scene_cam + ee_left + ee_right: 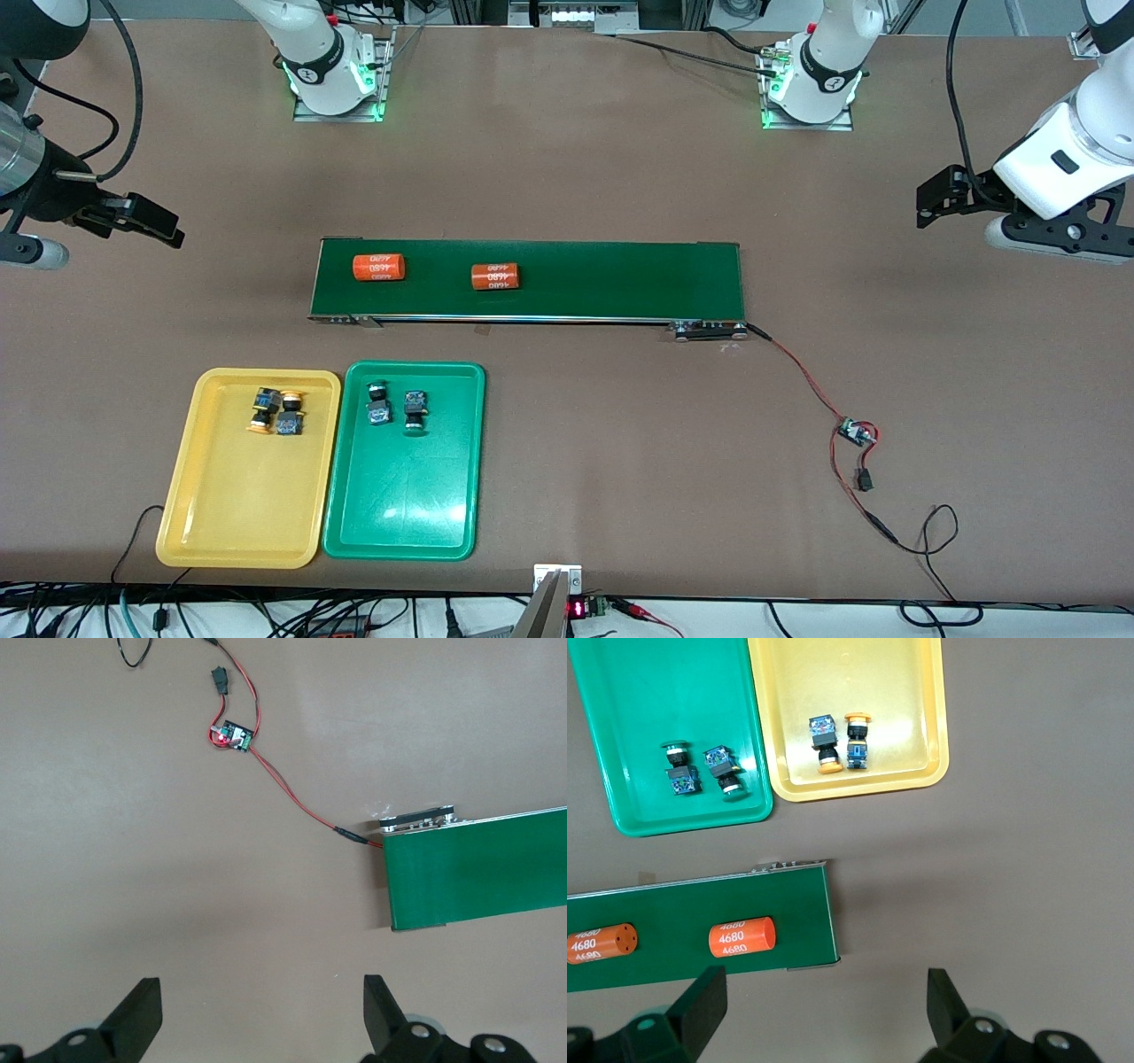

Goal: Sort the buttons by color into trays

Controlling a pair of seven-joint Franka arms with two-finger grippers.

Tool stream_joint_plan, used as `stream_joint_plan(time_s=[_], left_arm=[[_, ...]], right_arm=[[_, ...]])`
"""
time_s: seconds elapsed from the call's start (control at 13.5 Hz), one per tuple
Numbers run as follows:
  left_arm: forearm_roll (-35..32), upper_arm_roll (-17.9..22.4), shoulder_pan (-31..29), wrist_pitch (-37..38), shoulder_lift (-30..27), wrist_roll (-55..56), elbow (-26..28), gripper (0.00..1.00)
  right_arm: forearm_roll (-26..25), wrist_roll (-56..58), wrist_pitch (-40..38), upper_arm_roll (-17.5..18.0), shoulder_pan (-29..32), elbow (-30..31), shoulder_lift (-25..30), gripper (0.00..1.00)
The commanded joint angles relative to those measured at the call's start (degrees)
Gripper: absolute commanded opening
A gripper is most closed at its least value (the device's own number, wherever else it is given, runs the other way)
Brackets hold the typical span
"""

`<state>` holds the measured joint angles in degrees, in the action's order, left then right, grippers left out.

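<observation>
The yellow tray (pixel 239 523) and the green tray (pixel 399 523) lay side by side on the counter (pixel 620 443) nearest the front camera, toward the right arm's end, the yellow one at the outer side. In the yellow tray, at the end nearer the belt, two yellow-capped buttons (pixel 275 411) lay on their sides, touching each other. In the green tray, at the same end, two green-capped buttons (pixel 396 408) lay just beside each other. Toward the left arm's end a small circuit board (pixel 856 432) sat on a red and black wire (pixel 797 368) that ran to the belt. Farther from the camera stretched the dark green belt (pixel 620 279), with two orange cylinders (pixel 378 267) (pixel 495 276) lying well apart on its half toward the right arm's end. The right arm was drawn back past that end of the belt, its wrist camera looking down on the trays; the right pincer (pixel 822 1005) hung spread wide over bare counter, holding nothing. The left arm waited likewise past the other end of the belt, and the left pincer (pixel 261 1014) hung wide apart over bare counter, touching nothing.
</observation>
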<state>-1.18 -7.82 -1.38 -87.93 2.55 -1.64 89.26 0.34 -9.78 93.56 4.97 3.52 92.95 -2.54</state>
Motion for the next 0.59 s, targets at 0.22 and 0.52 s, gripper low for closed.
stream_joint_plan(time_s=[0.22,0.52], left_arm=[[-0.6,-2.5,-0.1,0.7,0.3,3.8,-2.2,1.0],[-0.7,-2.3,-0.4,0.7,0.3,3.8,-2.3,1.0]], right_arm=[[0.2,0.7,-0.7,0.2,0.5,-0.6,-0.2,1.0],[0.2,0.7,-0.7,0.2,0.4,-0.6,-0.2,1.0]])
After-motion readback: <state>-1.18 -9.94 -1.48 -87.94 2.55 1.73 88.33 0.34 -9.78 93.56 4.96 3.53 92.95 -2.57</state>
